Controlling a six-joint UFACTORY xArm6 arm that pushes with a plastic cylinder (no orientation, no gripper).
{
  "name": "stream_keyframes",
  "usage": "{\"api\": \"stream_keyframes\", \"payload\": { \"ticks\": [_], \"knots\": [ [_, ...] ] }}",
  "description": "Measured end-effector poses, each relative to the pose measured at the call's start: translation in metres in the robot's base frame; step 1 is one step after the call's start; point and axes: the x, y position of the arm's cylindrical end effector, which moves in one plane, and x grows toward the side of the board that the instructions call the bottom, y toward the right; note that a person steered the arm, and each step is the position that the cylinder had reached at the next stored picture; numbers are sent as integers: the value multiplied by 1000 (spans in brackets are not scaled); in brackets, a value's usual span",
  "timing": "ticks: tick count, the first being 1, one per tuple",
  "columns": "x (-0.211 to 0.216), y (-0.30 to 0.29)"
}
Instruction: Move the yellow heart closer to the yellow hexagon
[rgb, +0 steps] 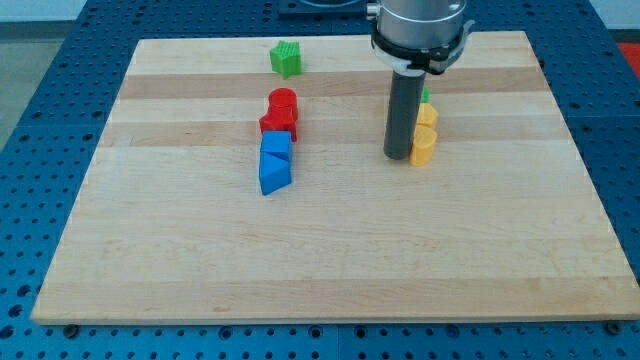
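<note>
Surface: pale wooden board (330, 260) with lengthwise grain bands, lying on a blue perforated base (40, 200).
Arm: a grey cylindrical housing (420, 30) at the view's top, with a straight dark rod hanging down from it.
My tip (397, 157): touching down on the surface; there are no fingers on this rod, so nothing is open, closed or held.
Yellow heart (424, 147): touching my tip on the view's right side; shape only partly readable.
Yellow hexagon (428, 115): just above the heart and touching it, partly hidden by the rod.
Green block (426, 95): a sliver behind the rod; shape cannot be told.
Green star-like block (286, 58): well to the view's left of my tip, near the top edge.
Red cylinder (283, 101) and red block (277, 124): left of my tip, touching.
Blue cube (276, 146) and blue triangular block (274, 175): directly below the red pair.
</note>
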Motion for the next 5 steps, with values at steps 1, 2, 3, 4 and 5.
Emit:
{"api": "stream_keyframes", "payload": {
  "ticks": [1,2,3,4,5],
  "knots": [
    [0,1],
    [0,1],
    [-5,13],
    [-5,13],
    [-2,7]
  ]
}}
